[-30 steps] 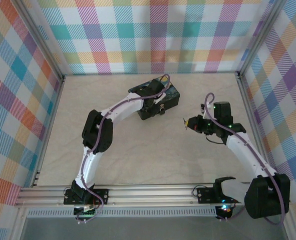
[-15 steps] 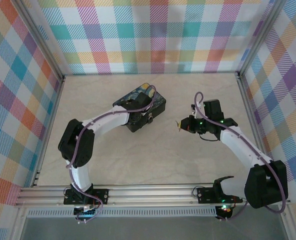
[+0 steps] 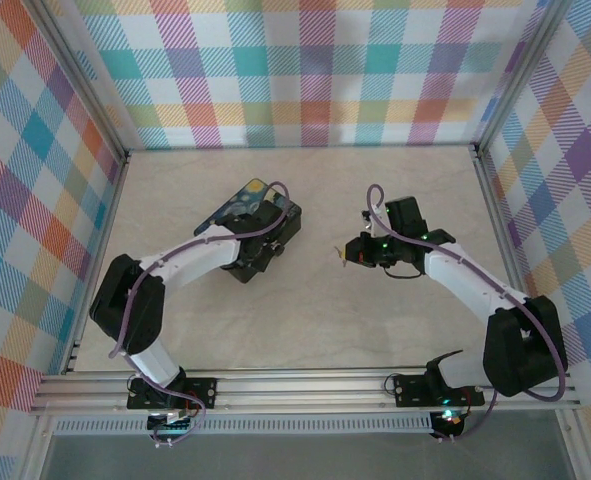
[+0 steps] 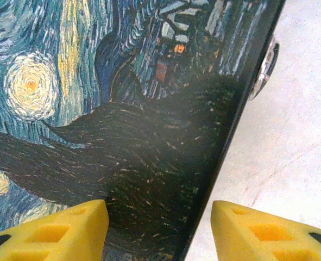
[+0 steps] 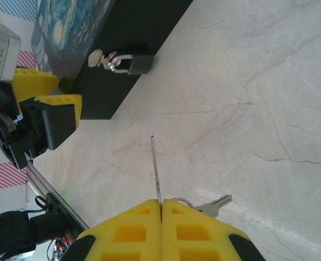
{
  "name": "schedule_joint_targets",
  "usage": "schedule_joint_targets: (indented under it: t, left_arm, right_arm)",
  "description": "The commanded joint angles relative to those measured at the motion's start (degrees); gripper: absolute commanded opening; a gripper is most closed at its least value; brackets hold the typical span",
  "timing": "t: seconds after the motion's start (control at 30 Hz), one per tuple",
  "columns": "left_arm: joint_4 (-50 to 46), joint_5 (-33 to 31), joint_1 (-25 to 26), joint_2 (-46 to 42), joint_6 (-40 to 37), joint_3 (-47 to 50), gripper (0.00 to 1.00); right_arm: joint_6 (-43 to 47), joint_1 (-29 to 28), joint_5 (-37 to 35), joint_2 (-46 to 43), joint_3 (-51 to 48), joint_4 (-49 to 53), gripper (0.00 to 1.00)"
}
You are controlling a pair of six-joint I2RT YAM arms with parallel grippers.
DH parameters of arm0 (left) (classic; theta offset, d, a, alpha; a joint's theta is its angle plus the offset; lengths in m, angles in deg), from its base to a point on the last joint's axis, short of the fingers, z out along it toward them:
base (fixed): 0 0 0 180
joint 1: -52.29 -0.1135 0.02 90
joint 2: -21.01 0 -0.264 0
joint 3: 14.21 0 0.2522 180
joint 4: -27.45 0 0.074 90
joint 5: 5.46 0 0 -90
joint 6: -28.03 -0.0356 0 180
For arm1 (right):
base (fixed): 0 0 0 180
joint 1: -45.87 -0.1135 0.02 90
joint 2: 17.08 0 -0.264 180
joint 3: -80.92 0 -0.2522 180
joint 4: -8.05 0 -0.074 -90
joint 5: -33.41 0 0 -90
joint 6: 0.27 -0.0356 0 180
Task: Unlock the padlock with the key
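As you check the R wrist cam, your R gripper (image 5: 161,206) is clamped tight on the key (image 5: 156,168). Its thin blade shows edge-on, sticking out from btwn the yellow pads toward the box (image 5: 141,24). A 2nd key (image 5: 214,204) on a ring sits just beside the pads. The padlock (image 5: 134,64) hangs off a silvery hasp (image 5: 101,58) on the box's dark side wall, well apart from the key tip. Your L gripper (image 4: 159,212) is spread wide: one finger (image 4: 62,225) over the painted lid (image 4: 95,98), the other past its edge above the table (image 4: 290,163). Can't tell if either touches.
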Motion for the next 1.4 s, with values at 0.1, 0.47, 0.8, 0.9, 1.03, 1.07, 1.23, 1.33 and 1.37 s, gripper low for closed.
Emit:
schedule_joint_targets:
  t: [0.1, 0.47, 0.8, 0.9, 1.03, 1.07, 1.23, 1.33, 1.37]
  left_arm:
    - [-11.9, 3.1, 2.3, -4.5, 19.5, -6.2, 0.62]
    - [-12.8, -5.7, 9.2, 3.5, 59.6, -12.8, 0.68]
    - [-13.3, -8.8, 10.9, 15.2, 76.1, -16.0, 0.74]
    - [-13.5, -11.6, 11.5, 18.1, 76.9, -17.8, 0.74]
    - [-15.1, -14.6, 11.8, 23.5, 77.5, -22.0, 0.74]
    - [-15.3, -14.9, 11.7, 24.5, 77.8, -22.6, 0.74]
    - [-17.4, -15.1, 11.8, 29.0, 79.9, -25.3, 0.73]
    - [-18.4, -16.1, 11.7, 30.6, 81.3, -26.3, 0.72]
    - [-18.4, -16.6, 11.7, 31.0, 81.3, -26.6, 0.71]
  right_arm:
    - [1.8, -0.4, 0.0, 1.0, 3.1, -0.9, 0.0]
    - [1.9, 1.3, 0.9, 3.7, 4.5, -2.3, 0.0]
    - [2.4, 4.5, 1.8, 2.9, 3.1, -2.9, 0.0]
    - [2.3, 5.4, 2.5, 2.6, 2.5, -3.4, 0.0]
    - [2.5, 6.0, 3.3, 2.8, 2.3, -4.0, 0.0]
    - [2.7, 6.1, 3.5, 2.9, 2.4, -4.1, 0.0]
    - [3.2, 6.5, 4.3, 3.2, 2.6, -4.3, 0.0]
    - [3.4, 6.8, 4.7, 3.4, 2.5, -4.4, 0.0]
    - [3.6, 6.8, 4.7, 3.4, 2.5, -4.4, 0.0]
